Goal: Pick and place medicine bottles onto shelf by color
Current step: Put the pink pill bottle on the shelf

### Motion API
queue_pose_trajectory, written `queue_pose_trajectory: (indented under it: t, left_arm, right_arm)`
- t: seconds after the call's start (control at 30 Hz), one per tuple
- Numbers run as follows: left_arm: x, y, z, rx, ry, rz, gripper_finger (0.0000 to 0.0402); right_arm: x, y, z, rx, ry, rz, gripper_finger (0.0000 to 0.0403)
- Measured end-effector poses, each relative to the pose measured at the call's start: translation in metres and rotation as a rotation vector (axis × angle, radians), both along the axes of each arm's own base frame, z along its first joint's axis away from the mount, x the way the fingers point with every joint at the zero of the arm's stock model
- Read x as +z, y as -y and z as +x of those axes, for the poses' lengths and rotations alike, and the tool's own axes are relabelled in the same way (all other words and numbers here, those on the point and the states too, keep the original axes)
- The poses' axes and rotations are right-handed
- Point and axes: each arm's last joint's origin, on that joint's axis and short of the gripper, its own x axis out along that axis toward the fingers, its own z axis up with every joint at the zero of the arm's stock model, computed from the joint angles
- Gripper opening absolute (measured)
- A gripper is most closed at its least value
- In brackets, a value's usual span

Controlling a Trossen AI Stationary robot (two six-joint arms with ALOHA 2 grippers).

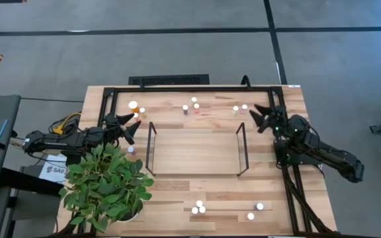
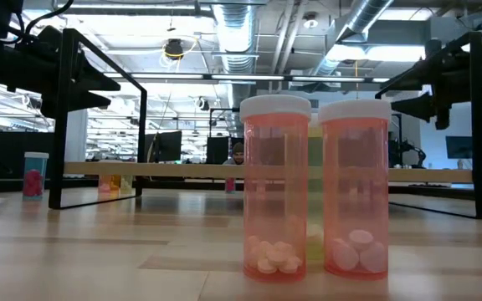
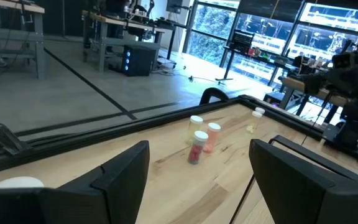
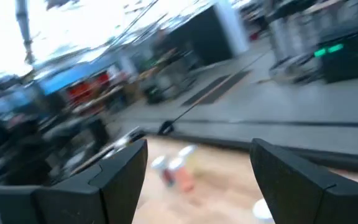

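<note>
High view shows the medicine bottles (image 1: pixel 194 106) scattered along the counter's (image 1: pixel 177 198) far edge between the two pincers, with more beyond the shelf (image 1: pixel 196 149) on the near side. Left pincer (image 1: pixel 133 125) hovers with fingers spread and empty, a larger orange bottle (image 1: pixel 133 105) just ahead of it. Right pincer (image 1: pixel 262 117) also stands spread wide and empty, two bottles (image 1: pixel 240 109) close before its tips. A leafy plant (image 1: pixel 108 185) sits beside the left arm.
</note>
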Motion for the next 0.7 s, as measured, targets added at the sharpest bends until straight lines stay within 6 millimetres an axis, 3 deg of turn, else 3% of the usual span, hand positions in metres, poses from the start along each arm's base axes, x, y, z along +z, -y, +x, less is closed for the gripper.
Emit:
queue_pose_trajectory:
  t: [0.23,0.7]
  left_arm:
    - [0.000,0.000,0.000,0.000,0.000,0.000,0.0265]
    - [0.000,0.000,0.000,0.000,0.000,0.000,0.0265]
  right_arm:
    - [0.012,0.001,-0.003,-0.093,0.111,-0.046,0.0308]
    - [0.035,-0.003,-0.009,-0.087,0.273,-0.129,0.0308]
